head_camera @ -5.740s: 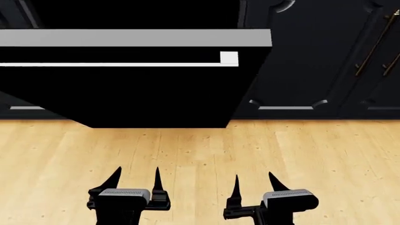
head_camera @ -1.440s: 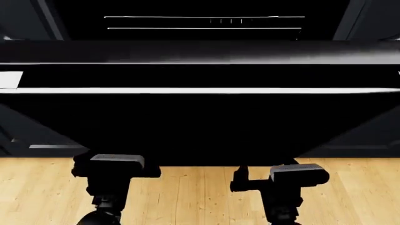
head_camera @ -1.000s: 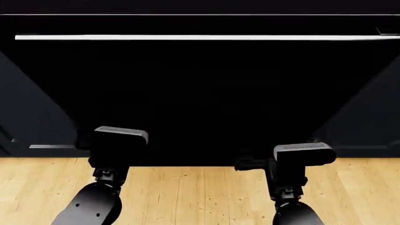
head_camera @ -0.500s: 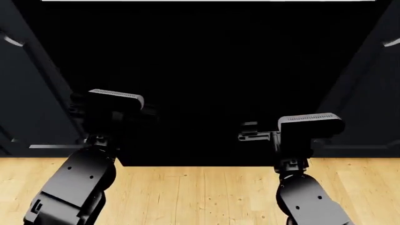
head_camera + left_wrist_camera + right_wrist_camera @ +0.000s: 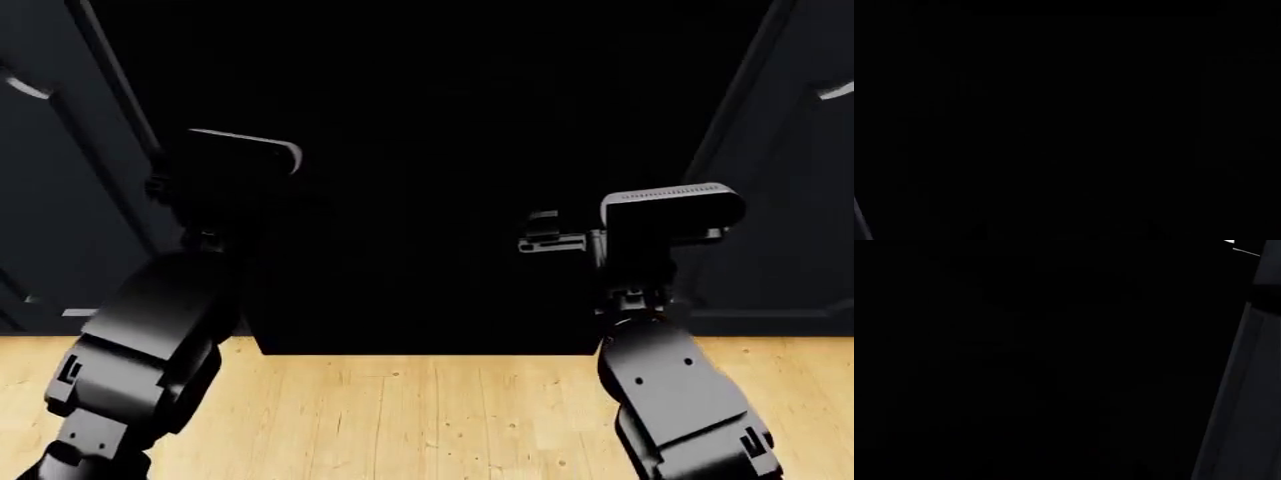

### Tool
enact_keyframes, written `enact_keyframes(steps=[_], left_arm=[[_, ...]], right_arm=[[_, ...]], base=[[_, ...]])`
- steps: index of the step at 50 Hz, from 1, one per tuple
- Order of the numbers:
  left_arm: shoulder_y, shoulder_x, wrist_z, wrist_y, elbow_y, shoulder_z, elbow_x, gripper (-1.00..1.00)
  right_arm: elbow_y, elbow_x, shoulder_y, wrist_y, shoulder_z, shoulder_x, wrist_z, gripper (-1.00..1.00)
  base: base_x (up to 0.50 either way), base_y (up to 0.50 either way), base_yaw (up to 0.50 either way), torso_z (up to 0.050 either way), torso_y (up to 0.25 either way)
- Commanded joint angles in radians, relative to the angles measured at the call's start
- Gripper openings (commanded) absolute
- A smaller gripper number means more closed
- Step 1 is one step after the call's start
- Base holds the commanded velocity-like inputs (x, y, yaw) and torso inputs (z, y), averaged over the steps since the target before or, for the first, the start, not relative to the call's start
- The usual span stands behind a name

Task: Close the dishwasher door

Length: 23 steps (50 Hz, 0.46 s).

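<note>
Dishwasher door (image 5: 427,150): black panel filling the middle of the head view, between dark navy cabinet doors (image 5: 54,200), its lower edge above the wood floor (image 5: 400,410). Left gripper (image 5: 247,185) and right gripper (image 5: 554,235) raised against the panel; fingers lost in black, spread cannot be told. Wrist views almost wholly black.

The head camera looks forward and down over both arms at the dishwasher door (image 5: 441,150), cabinets either side, wood floor (image 5: 427,410) below. Both wrist cameras face that black panel so closely they show nearly solid darkness.
</note>
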Motion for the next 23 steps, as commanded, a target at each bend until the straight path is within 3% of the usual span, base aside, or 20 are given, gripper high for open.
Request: enact_keyframes(steps=[1,23], left_arm=[[-0.071,0.010,0.026,-0.025,-0.076,0.010,-0.004,1.00],[-0.121,0.020,0.041,-0.021,-0.162,0.019,0.005,1.00]], right_arm=[[0.054,0.005,0.065,0.020,0.004,-0.005,-0.011,1.00],[0.129,0.004,0.124,0.027,0.007,-0.011,-0.013,1.00]], base=[[0.00,0.00,0.00,0.000,0.000],[0.00,0.00,0.00,0.000,0.000]])
